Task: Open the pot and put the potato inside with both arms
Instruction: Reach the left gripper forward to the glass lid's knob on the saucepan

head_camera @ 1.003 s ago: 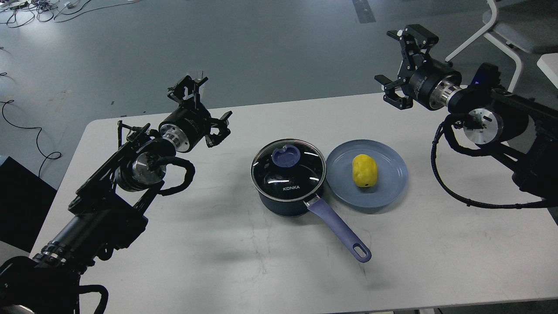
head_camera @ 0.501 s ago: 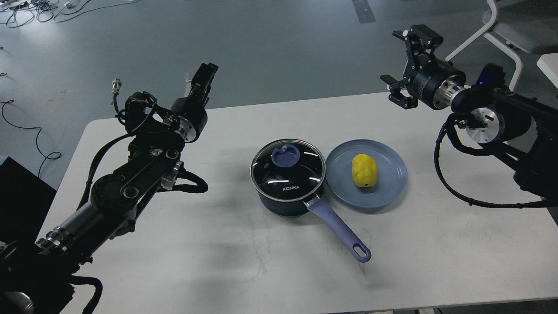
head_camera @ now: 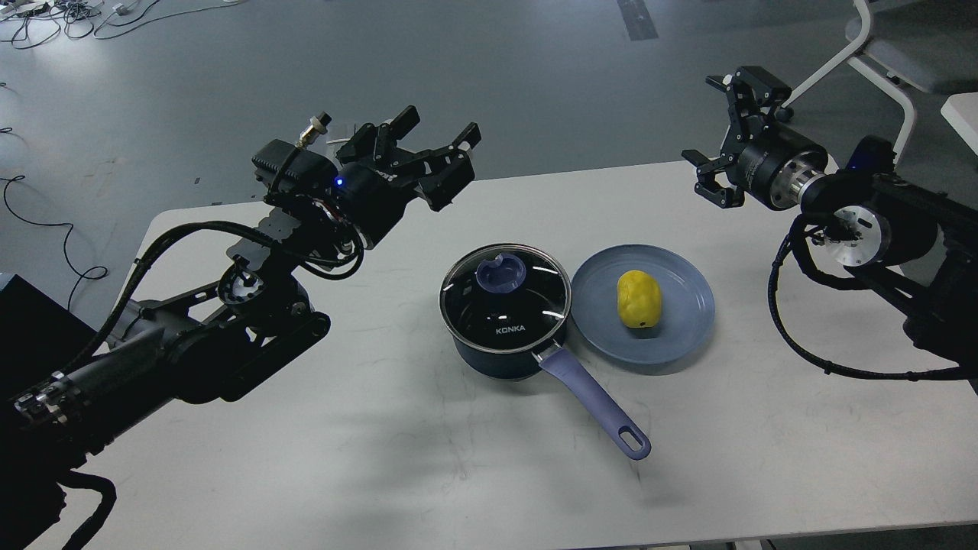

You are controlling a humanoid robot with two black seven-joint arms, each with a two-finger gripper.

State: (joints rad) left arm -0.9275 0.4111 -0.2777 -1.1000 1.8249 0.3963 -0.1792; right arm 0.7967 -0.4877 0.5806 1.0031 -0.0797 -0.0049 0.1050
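Observation:
A dark blue pot [head_camera: 504, 347] with a glass lid [head_camera: 504, 299] and purple knob [head_camera: 500, 273] stands mid-table, its purple handle [head_camera: 596, 405] pointing to the front right. The lid is on. A yellow potato [head_camera: 639, 299] lies on a blue plate [head_camera: 684, 328] right of the pot. My left gripper [head_camera: 435, 153] is open and empty, raised up and to the left of the pot. My right gripper [head_camera: 726, 134] is open and empty, high above the table's far right edge, beyond the plate.
The white table [head_camera: 382, 458] carries only the pot and plate. A white chair frame [head_camera: 879, 69] stands on the floor at the back right. Cables [head_camera: 46, 221] lie on the grey floor at the left.
My left arm has swung right and turned, bringing its open gripper nearer the pot. My right gripper has drifted slightly right and down. Pot, lid and potato have not moved.

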